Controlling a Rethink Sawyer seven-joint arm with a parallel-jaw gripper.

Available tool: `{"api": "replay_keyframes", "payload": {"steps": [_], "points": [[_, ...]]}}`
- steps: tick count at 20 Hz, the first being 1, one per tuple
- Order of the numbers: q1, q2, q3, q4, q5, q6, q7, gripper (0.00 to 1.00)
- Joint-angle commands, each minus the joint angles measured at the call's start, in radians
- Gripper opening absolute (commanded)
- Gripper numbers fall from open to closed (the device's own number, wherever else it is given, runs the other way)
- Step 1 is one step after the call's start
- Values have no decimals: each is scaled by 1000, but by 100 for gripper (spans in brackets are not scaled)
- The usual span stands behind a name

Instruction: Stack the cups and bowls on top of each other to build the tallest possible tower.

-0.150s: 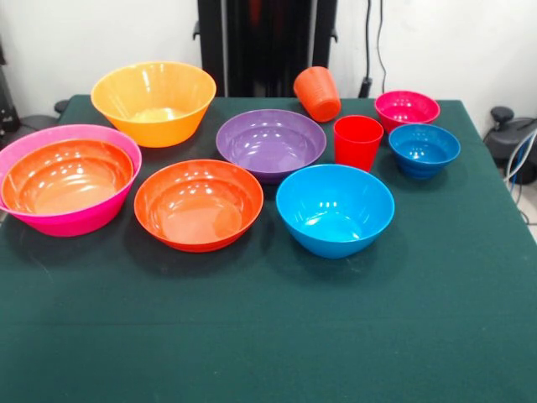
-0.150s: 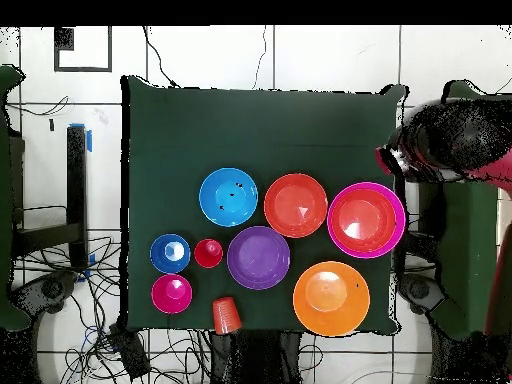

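The relation that matters is between the big pink bowl (image 1: 18, 214) and the loose red-orange bowl (image 1: 198, 204) just beside it. The pink one already holds the other red-orange bowl (image 1: 67, 176), so the tower starts there, at the table (image 2: 250, 120) end nearest the red and black bulk I take for my arm (image 2: 445, 140) in the overhead view. My gripper (image 2: 390, 160) would be at its tip, near the pink rim and clear of it; I cannot tell whether it is apart or together. The loose bowl sits upright, mouth up, apart from its neighbours, so I judge a short sideways carry would nest it. Farther along stand the yellow-orange bowl (image 1: 153, 101), the purple bowl (image 1: 270, 143), the medium blue bowl (image 1: 335, 208), then the small blue bowl (image 1: 424, 149) and magenta bowl (image 1: 407, 109). The red cup (image 1: 357, 141) stands upright close to the purple bowl; the orange cup (image 1: 317, 92) is tipped over near the table's edge. The cloth beyond the bowls lies open for moving.
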Motion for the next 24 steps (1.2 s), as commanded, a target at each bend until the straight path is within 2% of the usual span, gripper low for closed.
{"api": "replay_keyframes", "payload": {"steps": [1,2,3,5,18,24], "points": [[11,18,-12,196,23,-37,106,100],[12,18,-14,198,26,-39,111,100],[26,26,-37,198,40,-25,179,100],[32,23,-48,222,46,-38,205,100],[14,-13,-74,419,144,-216,263,100],[21,-14,-91,454,159,-250,285,100]]}}
